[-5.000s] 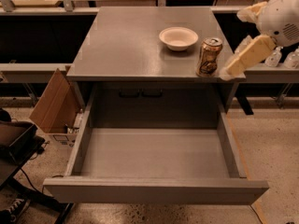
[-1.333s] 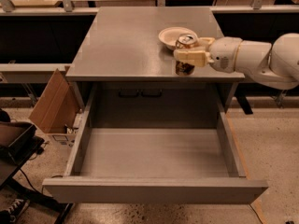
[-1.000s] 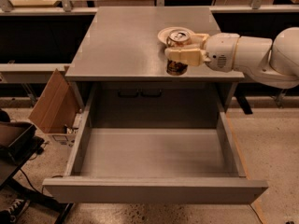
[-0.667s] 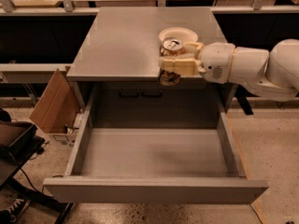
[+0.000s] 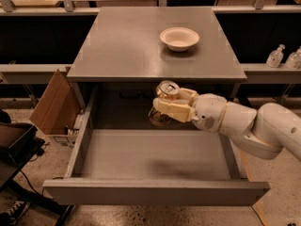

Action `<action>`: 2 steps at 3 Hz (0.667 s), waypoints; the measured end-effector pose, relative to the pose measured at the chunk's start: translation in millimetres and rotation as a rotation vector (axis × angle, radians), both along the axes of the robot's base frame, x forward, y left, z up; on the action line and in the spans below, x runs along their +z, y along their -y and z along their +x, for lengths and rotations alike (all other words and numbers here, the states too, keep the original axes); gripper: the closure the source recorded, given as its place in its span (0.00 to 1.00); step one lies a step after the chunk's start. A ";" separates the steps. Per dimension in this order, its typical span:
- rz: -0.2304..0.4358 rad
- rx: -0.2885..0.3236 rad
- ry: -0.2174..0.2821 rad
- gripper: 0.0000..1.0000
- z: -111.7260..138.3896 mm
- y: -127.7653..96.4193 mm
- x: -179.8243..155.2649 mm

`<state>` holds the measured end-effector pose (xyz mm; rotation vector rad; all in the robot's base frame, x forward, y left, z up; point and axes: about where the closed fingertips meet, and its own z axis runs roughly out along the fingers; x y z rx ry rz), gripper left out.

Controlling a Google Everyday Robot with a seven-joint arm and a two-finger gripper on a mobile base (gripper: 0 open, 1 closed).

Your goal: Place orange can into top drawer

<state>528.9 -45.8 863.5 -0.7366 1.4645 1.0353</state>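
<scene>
Your gripper is clamped on the orange can, its cream fingers wrapped across the can's middle. The can sits tilted in the grasp, its silver top angled up and its lower body in shadow, where the pattern appears orange-brown. It hangs over the rear of the open top drawer, clear of the floor. The drawer is a wide, shallow grey box with flat, smooth walls. The smooth white arm reaches in from the right. Above, a white bowl rests on the flat grey cabinet top.
</scene>
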 end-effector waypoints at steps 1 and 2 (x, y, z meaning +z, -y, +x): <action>-0.035 0.030 -0.060 1.00 -16.3 -9.5 -34.7; -0.044 0.028 -0.068 1.00 -17.0 -7.4 -40.7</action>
